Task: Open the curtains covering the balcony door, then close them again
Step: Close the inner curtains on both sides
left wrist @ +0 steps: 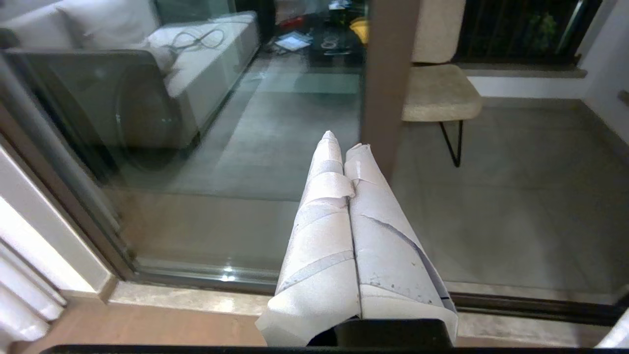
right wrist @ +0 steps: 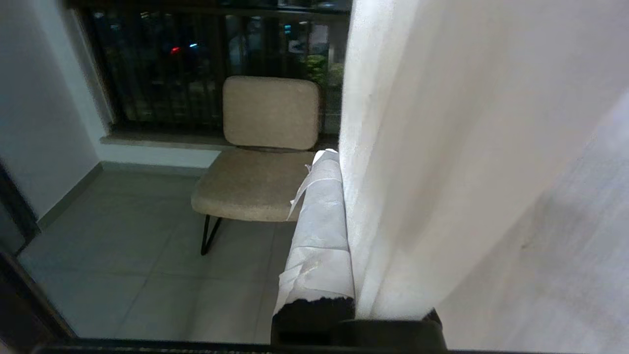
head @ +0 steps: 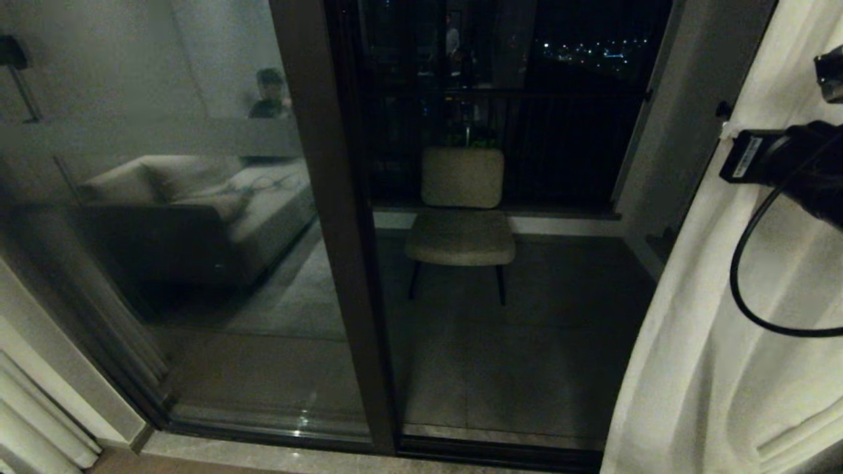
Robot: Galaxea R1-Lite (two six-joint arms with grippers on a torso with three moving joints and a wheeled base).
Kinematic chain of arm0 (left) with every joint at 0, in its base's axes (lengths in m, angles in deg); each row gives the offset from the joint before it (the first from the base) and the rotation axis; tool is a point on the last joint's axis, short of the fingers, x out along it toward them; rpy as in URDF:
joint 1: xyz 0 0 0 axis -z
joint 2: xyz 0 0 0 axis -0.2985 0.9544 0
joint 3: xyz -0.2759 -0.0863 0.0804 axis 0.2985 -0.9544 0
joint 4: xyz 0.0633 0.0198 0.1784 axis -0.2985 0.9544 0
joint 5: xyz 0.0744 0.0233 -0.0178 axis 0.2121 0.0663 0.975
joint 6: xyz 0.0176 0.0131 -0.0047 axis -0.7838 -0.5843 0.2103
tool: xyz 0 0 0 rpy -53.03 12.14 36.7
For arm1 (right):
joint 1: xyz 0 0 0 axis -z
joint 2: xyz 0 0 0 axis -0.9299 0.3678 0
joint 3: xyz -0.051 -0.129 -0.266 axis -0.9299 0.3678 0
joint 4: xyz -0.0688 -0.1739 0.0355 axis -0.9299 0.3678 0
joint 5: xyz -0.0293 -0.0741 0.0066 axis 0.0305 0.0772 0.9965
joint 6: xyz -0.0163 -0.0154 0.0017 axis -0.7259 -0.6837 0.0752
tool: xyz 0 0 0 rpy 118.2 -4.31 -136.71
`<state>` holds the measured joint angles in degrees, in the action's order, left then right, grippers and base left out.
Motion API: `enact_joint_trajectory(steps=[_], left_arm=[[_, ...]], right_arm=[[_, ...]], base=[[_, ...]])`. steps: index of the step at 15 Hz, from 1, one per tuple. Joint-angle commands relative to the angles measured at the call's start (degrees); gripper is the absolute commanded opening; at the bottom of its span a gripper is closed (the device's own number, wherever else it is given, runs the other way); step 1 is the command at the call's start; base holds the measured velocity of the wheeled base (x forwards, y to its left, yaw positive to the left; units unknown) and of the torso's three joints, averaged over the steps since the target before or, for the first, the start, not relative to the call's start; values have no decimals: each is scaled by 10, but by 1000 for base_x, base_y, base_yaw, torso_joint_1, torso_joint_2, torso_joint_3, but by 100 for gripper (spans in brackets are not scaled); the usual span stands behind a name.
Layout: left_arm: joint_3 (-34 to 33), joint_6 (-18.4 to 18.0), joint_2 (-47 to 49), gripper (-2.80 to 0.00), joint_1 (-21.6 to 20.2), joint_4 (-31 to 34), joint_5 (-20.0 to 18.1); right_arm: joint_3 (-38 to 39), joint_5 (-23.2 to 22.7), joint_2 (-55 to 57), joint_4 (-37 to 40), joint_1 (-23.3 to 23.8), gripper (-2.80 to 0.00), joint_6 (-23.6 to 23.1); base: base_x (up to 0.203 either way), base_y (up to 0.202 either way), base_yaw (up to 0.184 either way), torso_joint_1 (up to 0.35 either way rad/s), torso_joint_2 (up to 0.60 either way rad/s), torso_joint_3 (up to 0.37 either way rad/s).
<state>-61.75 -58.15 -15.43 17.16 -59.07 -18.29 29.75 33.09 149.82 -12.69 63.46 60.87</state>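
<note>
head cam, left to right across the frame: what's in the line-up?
Left curtain → glass pane with sofa reflection → dark door frame post → balcony chair → right curtain → right arm at the frame edge.

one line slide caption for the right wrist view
Right gripper shut on the curtain edge, beige chair beyond.

A beige chair (head: 461,224) on thin dark legs stands on the grey-tiled balcony floor (head: 527,355), its back to a dark railing (head: 560,138). Beyond the railing it is night, with distant city lights (head: 593,52). A pale wall (head: 658,171) bounds the balcony's right. A light sofa (head: 197,210) is reflected at left.
</note>
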Motion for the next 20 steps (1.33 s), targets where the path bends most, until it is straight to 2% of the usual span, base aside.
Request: enact_joint_trajectory(steps=[1,20], left_arm=[[0,0,0,-280,-1,0,0],[0,0,0,-280,0,0,0]], right_arm=[[-7,1,9,-3,-2,-280,0],[-9,1,11,-3,-13,-280,0]], base=[[0,187,-2,-2,3,6],[0,191,0,2,2,2]])
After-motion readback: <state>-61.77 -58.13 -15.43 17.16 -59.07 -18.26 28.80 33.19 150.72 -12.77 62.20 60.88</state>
